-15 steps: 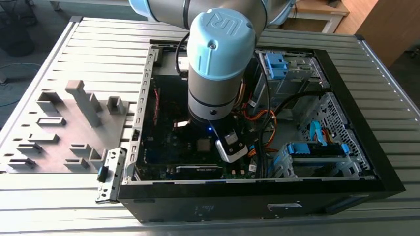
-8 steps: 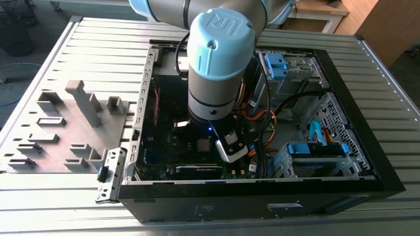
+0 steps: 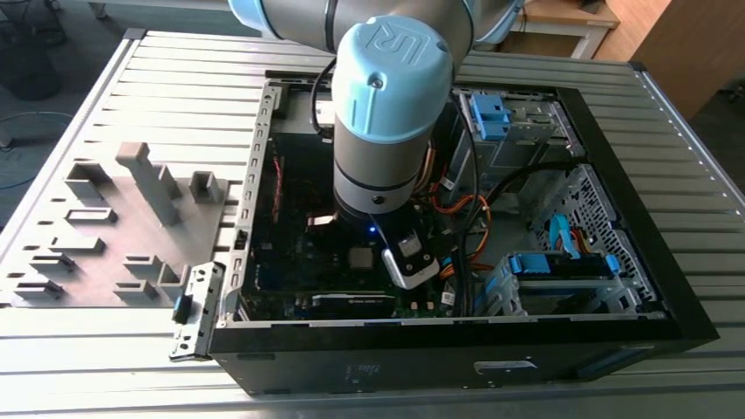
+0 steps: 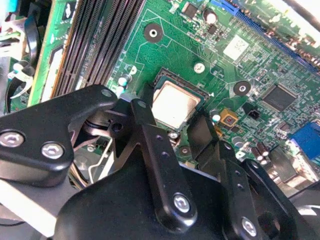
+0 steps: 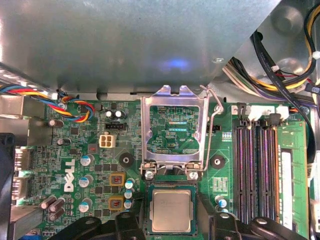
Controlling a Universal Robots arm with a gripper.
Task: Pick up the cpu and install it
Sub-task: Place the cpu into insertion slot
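Arm: the robot arm point(image 3: 390, 113) reaches down from the upper middle of the exterior view into the open computer case point(image 3: 407, 371), its wrist over the middle of the board.
Gripper: in both wrist views the gripper point(image 5: 171, 221) point(image 4: 170, 114) hangs low over the socket, jaws spread apart and holding nothing.
Fingers: one black finger point(image 5: 131, 222) stands at each side of the socket; a strip of dark socket rim shows between each finger point(image 4: 141, 117) and the chip.
Cpu: the cpu point(image 5: 171, 210) point(image 4: 175, 104) lies flat in the socket, silvery top up and greenish rim all round, between the two fingers.
Socket cover: the metal load plate point(image 5: 148, 130) is swung open and stands beside the seated chip, with its wire lever point(image 5: 214, 127) raised next to it.
Board: the green motherboard point(image 5: 75, 145) point(image 4: 200, 35) carries the socket; the long memory slots point(image 5: 255, 170) point(image 4: 100, 45) run near the socket, apart from the chip.
Surroundings: the case rests on a slatted metal table point(image 3: 686, 175); a grey parts fixture point(image 3: 128, 227) lies at the exterior view's left, well apart from the arm.
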